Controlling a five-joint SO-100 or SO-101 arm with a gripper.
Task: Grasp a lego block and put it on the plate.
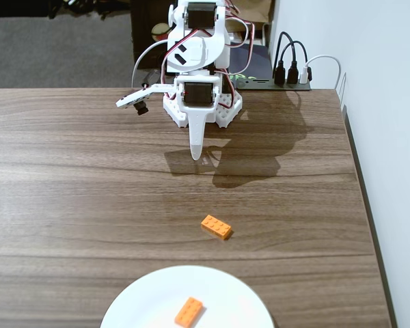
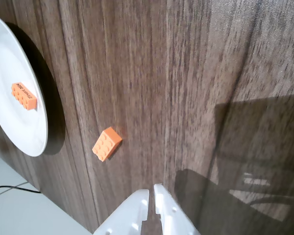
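Observation:
One orange lego block [image 1: 216,227] [image 2: 107,144] lies flat on the wooden table, apart from the plate. A second orange block [image 1: 188,311] [image 2: 24,95] rests on the white plate [image 1: 143,301] [image 2: 10,122], which is cut off by the bottom edge of the fixed view. My white gripper [image 1: 197,154] [image 2: 151,189] hangs near the arm's base, well back from both blocks, pointing down at bare wood. Its fingers are pressed together with nothing between them.
The arm's base [image 1: 201,102] stands at the table's back edge with cables and a black plug strip [image 1: 287,78] behind it. A white wall runs along the table's right edge [image 1: 359,178] in the fixed view.

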